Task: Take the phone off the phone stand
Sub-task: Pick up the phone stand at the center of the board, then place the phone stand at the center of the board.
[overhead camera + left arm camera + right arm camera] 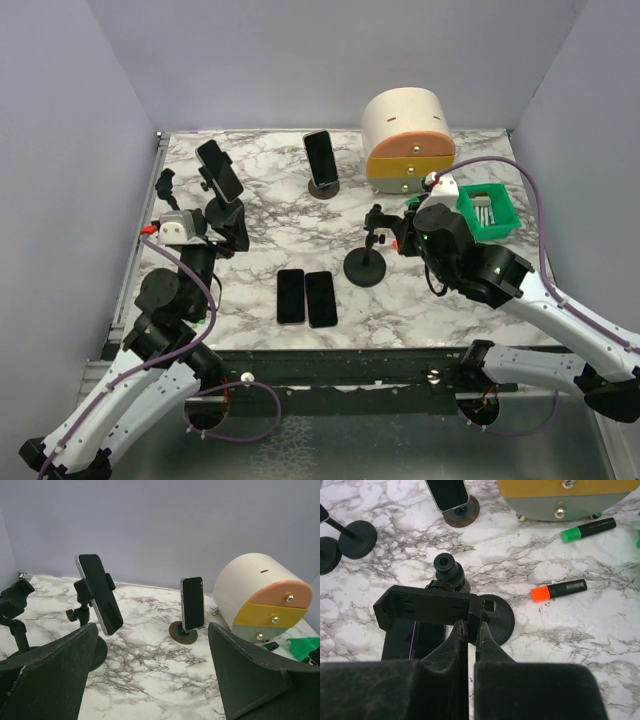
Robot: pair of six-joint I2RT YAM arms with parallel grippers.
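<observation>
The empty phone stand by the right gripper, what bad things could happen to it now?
The right gripper is shut right at the empty stand. A tug might tip it onto the flat phones beside it, or slide its base into the orange marker. The open left gripper faces a tilted phone clamped in a tall stand; a hard pull might topple that too.

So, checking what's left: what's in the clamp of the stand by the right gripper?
No phone: the clamp is empty. The right gripper, shut, sits at its near edge and covers part of the stand's base.
</observation>
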